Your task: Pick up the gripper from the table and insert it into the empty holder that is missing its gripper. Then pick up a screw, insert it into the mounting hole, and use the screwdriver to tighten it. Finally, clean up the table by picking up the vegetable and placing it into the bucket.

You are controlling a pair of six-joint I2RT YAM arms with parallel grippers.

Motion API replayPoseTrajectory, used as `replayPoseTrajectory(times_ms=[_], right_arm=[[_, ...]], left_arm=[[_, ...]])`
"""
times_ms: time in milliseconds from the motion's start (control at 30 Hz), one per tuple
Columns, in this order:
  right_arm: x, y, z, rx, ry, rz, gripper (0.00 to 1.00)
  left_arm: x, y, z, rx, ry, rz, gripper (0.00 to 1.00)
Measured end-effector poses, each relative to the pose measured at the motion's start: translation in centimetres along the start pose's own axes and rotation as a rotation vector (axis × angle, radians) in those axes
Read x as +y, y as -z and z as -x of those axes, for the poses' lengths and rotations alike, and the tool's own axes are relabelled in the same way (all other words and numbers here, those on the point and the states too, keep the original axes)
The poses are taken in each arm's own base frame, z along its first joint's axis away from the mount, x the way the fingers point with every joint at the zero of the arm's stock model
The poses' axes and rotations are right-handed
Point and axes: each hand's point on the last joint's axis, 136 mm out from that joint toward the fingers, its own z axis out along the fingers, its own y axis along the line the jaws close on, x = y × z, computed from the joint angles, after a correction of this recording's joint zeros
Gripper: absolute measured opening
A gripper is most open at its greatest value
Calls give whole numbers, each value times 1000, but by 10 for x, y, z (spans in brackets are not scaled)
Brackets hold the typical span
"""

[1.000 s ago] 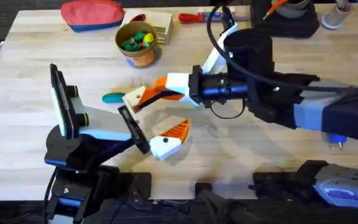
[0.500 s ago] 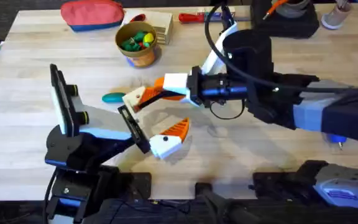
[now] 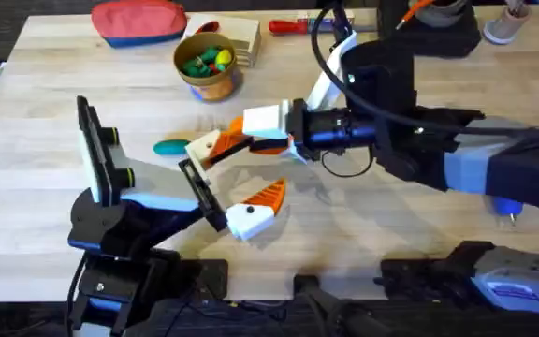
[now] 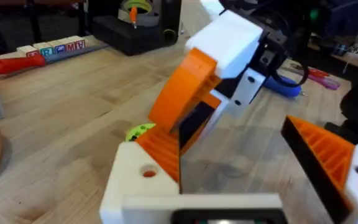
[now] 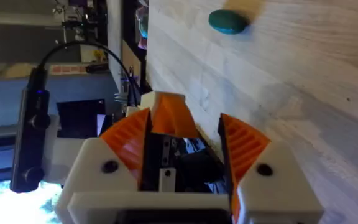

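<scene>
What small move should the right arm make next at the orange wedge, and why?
Probably ease the right gripper back away from the left arm's holder. The orange gripper finger sits between the right gripper's pads with its lower end against the white holder, in line with it and apparently seated. The vegetable lies on the table.
</scene>
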Motion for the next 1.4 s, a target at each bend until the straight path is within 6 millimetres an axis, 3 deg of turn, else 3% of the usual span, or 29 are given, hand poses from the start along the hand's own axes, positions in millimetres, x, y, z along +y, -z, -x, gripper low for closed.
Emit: replayPoseTrajectory(times_ms=[100,233,300,633,833,1100,1233,1400], right_arm=[[1,0,-1,5,6,4,669],[2,3,5,-9,50,15,952],[0,7,12,-27,84,17,987],[-36,41,42,-28,231,-170,991],[-45,61,67,-43,494,-368,992],[-82,84,81,-13,732,-640,975],[-89,85,81,10,803,-702,916],[-104,70,75,76,847,-745,823]], left_arm=[[0,0,0,0,0,0,988],[0,0,0,0,0,0,988],[0,0,0,0,0,0,988],[0,0,0,0,0,0,988],[0,0,0,0,0,0,988],[0,0,0,1,0,-2,988],[0,0,0,1,0,-2,988],[0,0,0,1,0,-2,988]])
